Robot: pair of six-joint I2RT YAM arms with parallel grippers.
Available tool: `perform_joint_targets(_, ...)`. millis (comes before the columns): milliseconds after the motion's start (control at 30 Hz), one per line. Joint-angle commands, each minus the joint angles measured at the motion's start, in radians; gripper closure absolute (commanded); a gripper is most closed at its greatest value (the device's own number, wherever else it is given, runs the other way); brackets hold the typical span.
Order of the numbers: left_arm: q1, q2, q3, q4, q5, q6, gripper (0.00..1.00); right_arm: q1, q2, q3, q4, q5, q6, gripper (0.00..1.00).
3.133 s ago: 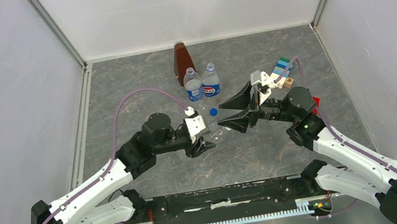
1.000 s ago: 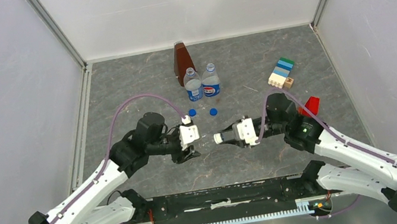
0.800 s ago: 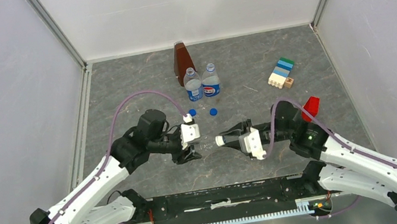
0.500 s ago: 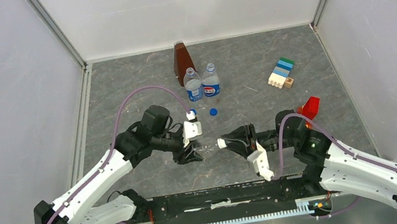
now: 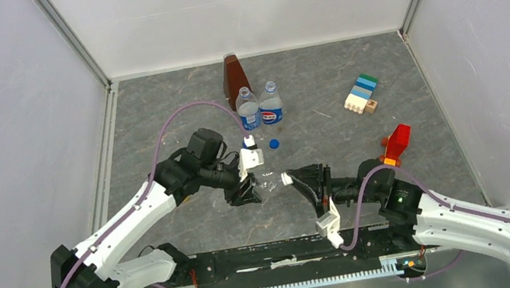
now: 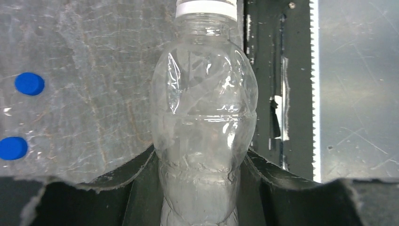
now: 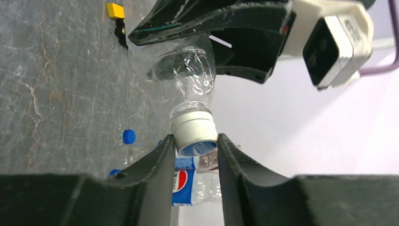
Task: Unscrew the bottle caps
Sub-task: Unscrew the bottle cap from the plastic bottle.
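A small clear unlabelled bottle (image 5: 267, 183) is held off the table, lying roughly level, with my left gripper (image 5: 248, 190) shut on its lower body (image 6: 204, 117). Its white cap with a blue mark (image 7: 194, 132) points toward my right gripper (image 5: 295, 181), whose two fingers press on both sides of the cap. Two blue-labelled bottles (image 5: 249, 114) (image 5: 271, 108) stand uncapped at the back. Two loose blue caps (image 6: 29, 84) (image 6: 12, 148) lie on the table; in the top view one is partly hidden by my left gripper.
A brown pyramid-shaped object (image 5: 233, 76) stands behind the labelled bottles. Stacked toy blocks (image 5: 361, 95) lie at the back right, and a red piece (image 5: 397, 140) sits beside my right arm. A yellow block (image 7: 115, 10) lies on the table past the bottle.
My right wrist has rolled around while shut on the white cap, its camera swinging from above to below the fingers. The left arm has shifted slightly away with the bottle.
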Motion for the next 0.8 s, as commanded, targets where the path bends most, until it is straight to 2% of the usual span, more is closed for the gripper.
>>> perform_joint_targets(0, -0.007, -0.08, -0.014, 0.187, -0.113, -0.029, 0.98, 0.011, -0.023, -0.032, 0.157, 0.068, 0.209, 0.55)
perform_joint_targets(167, -0.038, -0.142, -0.109, 0.272, -0.34, 0.022, 0.98, 0.011, -0.034, 0.038, 0.147, 0.284, 0.704, 0.35)
perform_joint_targets(233, -0.081, -0.145, -0.134, 0.31, -0.5, 0.042, 0.98, 0.009, -0.015, 0.097, 0.097, 0.359, 0.888, 0.27)
perform_joint_targets(333, -0.147, -0.148, -0.162, 0.368, -0.663, 0.08, 0.98, 0.009, 0.045, 0.221, -0.048, 0.423, 1.068, 0.24)
perform_joint_targets(400, -0.189, -0.166, -0.2, 0.432, -0.738, 0.113, 0.98, 0.004, 0.075, 0.263, -0.069, 0.472, 1.202, 0.23)
perform_joint_targets(500, -0.229, -0.206, -0.265, 0.545, -0.81, 0.154, 0.98, -0.026, 0.081, 0.293, -0.103, 0.344, 1.331, 0.21)
perform_joint_targets(633, -0.247, -0.251, -0.304, 0.603, -0.831, 0.174, 0.98, -0.127, 0.103, 0.306, -0.11, 0.257, 1.525, 0.24)
perform_joint_targets(767, -0.252, -0.293, -0.339, 0.645, -0.796, 0.187, 0.98, -0.33, 0.204, 0.304, -0.05, -0.06, 1.691, 0.29)
